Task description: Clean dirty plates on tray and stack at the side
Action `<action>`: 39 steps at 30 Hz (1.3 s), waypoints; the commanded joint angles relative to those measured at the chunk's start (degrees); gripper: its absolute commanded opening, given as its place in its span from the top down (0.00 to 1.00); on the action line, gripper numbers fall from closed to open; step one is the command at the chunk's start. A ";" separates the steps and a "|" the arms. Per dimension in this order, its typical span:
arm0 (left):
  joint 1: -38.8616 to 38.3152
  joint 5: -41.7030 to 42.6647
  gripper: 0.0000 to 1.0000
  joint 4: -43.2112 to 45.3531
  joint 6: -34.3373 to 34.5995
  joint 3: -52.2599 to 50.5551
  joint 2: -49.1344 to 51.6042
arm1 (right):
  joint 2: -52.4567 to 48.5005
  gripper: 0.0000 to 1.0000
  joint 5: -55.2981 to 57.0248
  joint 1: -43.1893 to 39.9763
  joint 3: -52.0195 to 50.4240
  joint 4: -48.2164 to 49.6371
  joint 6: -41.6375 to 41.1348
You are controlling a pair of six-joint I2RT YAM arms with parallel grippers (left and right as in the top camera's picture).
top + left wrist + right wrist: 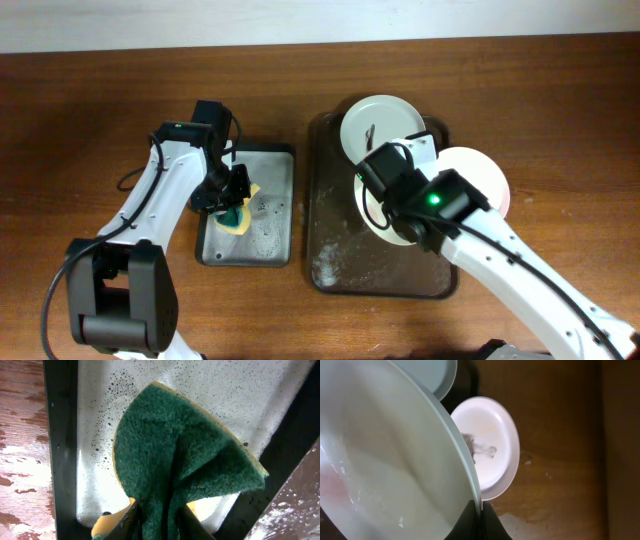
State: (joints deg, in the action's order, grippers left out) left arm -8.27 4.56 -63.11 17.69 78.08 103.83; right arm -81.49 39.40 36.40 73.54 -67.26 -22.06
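The sponge [175,460] is clamped, folded, in the left claw [157,521], whose jaws are narrowed onto it. It is held over the basin [275,165], presumably so that suds are taken up before wiping.

The held plate [390,460] is pinched at its rim by the right claw [480,517] above the tray [335,250]. This hold is judged to present the face for scrubbing while drips are caught below.

The top plate [385,120], marked with a dark smear, lies at the tray's far end. The pink plate [480,175] lies across the tray's right rim, partly over the table [100,80], and a greyish mark is seen on it.

The table is brown wood, wetted beside the basin. Foam is spread on the tray floor. A pale wall strip bounds the far edge.
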 commanded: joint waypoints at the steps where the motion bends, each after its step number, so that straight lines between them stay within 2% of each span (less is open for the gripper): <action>1: 0.09 0.79 0.76 0.13 -0.66 -0.07 -0.24 | 1.97 0.96 6.84 5.31 1.16 -1.38 -0.72; 4: 0.09 0.81 0.71 -0.09 -0.66 -0.07 -0.26 | 1.73 0.96 16.79 13.29 1.16 -4.07 -0.74; 7: 0.09 0.81 0.69 -0.13 -0.68 -0.07 -0.26 | 1.73 0.96 26.14 19.78 1.16 -4.11 -0.68; 10: 0.09 0.79 0.69 -0.59 -0.68 -0.07 -0.26 | 1.73 0.96 28.20 22.49 1.16 -4.13 -0.66; 24: 0.09 0.79 0.62 -0.55 -0.68 -0.07 -0.26 | 1.73 0.96 28.85 22.47 1.16 -4.15 0.81; 39: 0.09 0.79 0.60 -0.59 -0.68 -0.07 -0.26 | 1.73 0.96 28.74 21.73 1.16 -3.87 0.48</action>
State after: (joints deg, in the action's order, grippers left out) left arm -8.27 4.56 -63.57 17.52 78.08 103.83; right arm -80.14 66.00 58.54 73.65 -71.33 -20.80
